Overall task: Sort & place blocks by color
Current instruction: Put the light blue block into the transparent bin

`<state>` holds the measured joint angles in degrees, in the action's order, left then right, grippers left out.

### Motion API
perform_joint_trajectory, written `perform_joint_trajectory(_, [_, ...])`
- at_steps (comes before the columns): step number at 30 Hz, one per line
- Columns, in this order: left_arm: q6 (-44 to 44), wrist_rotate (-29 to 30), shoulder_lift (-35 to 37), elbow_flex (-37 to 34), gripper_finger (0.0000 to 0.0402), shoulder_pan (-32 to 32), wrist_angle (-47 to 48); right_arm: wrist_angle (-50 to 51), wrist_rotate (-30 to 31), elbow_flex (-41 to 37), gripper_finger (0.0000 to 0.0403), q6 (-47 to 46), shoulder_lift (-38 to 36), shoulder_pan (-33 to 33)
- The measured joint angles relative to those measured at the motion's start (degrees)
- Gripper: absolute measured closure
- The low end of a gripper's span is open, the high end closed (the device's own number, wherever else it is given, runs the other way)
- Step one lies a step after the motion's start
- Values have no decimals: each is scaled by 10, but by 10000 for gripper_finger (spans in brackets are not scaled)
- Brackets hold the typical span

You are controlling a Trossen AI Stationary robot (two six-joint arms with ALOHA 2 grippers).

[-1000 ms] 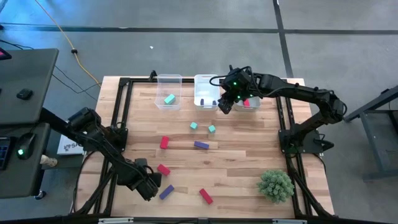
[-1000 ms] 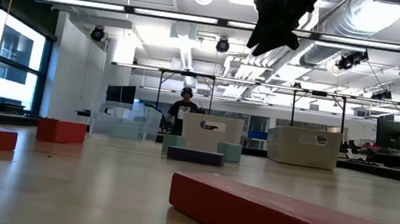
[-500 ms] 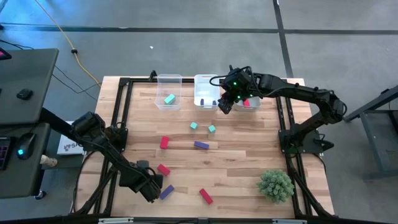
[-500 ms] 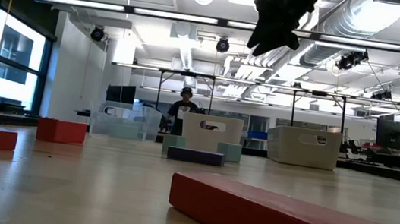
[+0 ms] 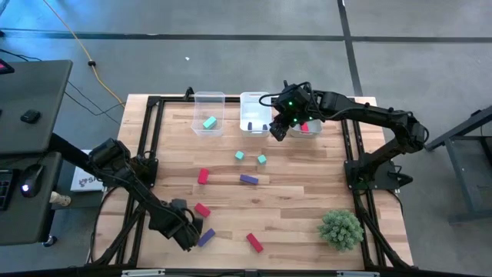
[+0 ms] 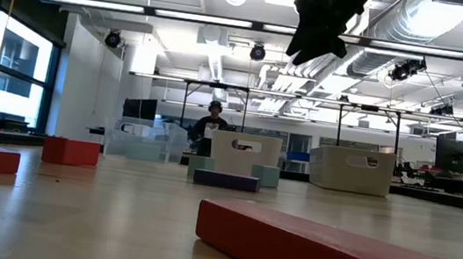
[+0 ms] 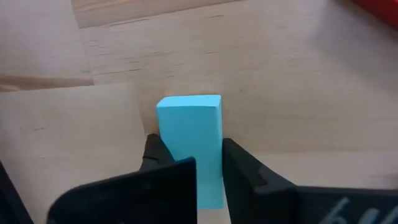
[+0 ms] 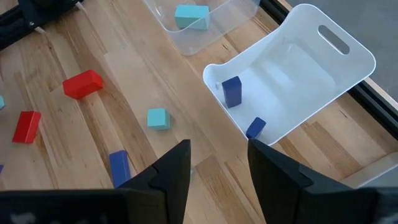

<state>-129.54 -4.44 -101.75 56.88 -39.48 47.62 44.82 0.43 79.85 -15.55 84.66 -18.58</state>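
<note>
Creeping toward the frame's lower centre, the left claw now pinches a small teal rectangular block lengthwise between its fingers, low on the wooden counter; the right claw, spread, hovers upper centre.

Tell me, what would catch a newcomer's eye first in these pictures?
Probably the coloured blocks scattered across the wooden table, like the red bar near the front edge. Next, the left claw down at the front left, its fingers on either side of a teal block. The right claw hangs open over the bins at the back, where the middle bin holds two purple blocks.
</note>
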Motion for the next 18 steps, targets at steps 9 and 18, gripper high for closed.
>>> perform_joint_trajectory(9, [22, 136, 34, 13, 399, -3, 6, 0, 9, 0, 254, -22, 0, 0])
perform_joint_trajectory(18, [78, 283, 113, 13, 401, 1, 37, 0, 10, 0, 254, -39, 0, 0])
